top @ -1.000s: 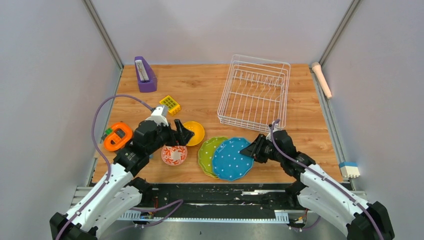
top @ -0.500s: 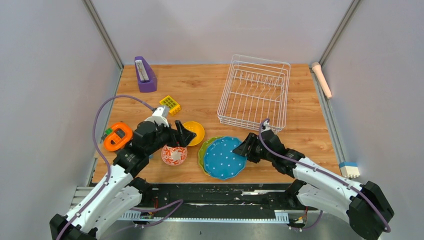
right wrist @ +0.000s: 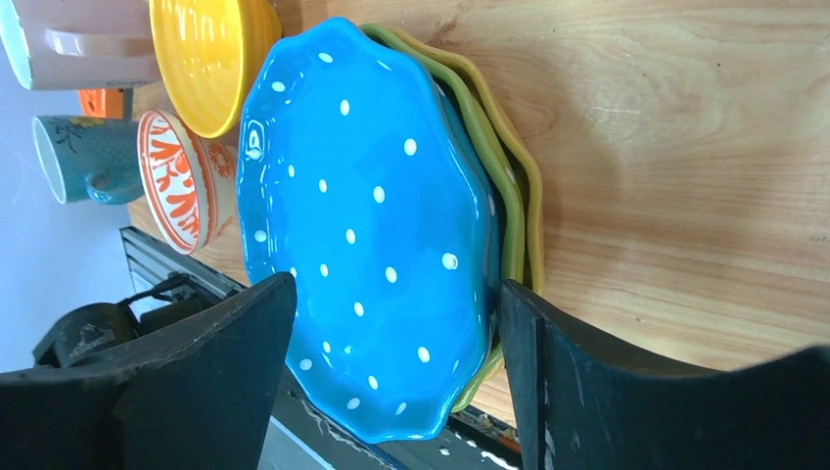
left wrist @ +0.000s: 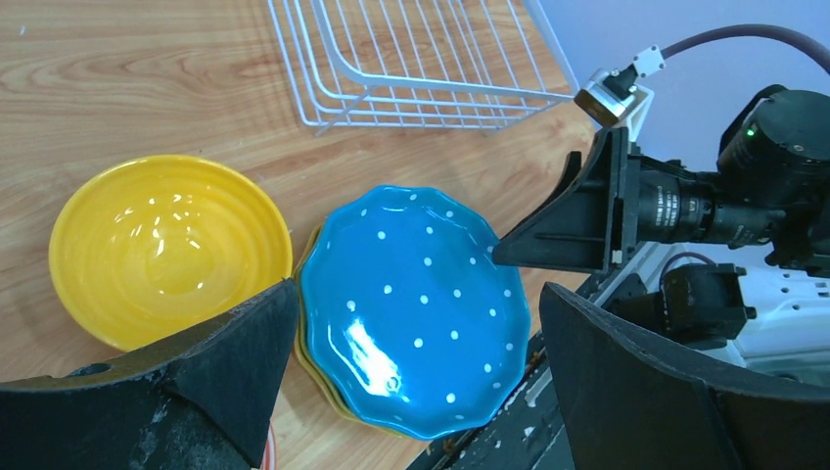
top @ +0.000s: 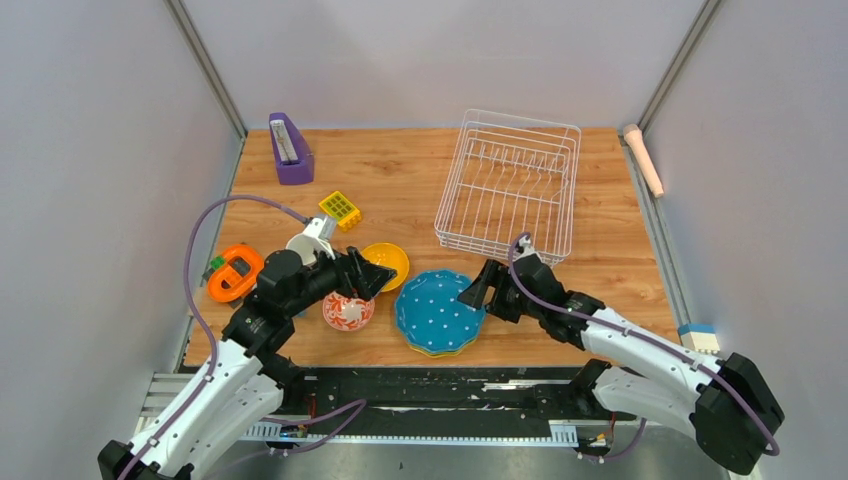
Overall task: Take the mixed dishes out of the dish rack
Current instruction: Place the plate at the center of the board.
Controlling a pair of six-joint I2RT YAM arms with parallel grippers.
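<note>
The blue white-dotted plate [top: 438, 312] [right wrist: 362, 225] lies flat on top of a green plate [right wrist: 511, 196] and a yellow one, near the table's front edge. My right gripper [top: 478, 293] [right wrist: 396, 286] stands open at the plate's right rim, its fingers spread on either side and gripping nothing. My left gripper [top: 368, 272] [left wrist: 416, 294] is wide open and empty, hovering over the yellow bowl [top: 392, 262] [left wrist: 166, 245] and the blue plate [left wrist: 411, 304]. The red-and-white bowl [top: 348, 311], a pinkish cup [right wrist: 78, 39] and a blue cup [right wrist: 73, 157] sit to the left. The white wire dish rack [top: 510, 185] holds nothing.
A purple wedge holder [top: 290, 150] stands at the back left, with a yellow grid block [top: 341, 209] in front of it. An orange round gadget [top: 236, 272] lies at the left edge. A pink stick [top: 643, 158] and a blue-white block [top: 699, 340] rest on the right rail.
My right gripper carried the blue plate leftward, laid it on the green plate and opened. The left arm rose slightly and stayed open.
</note>
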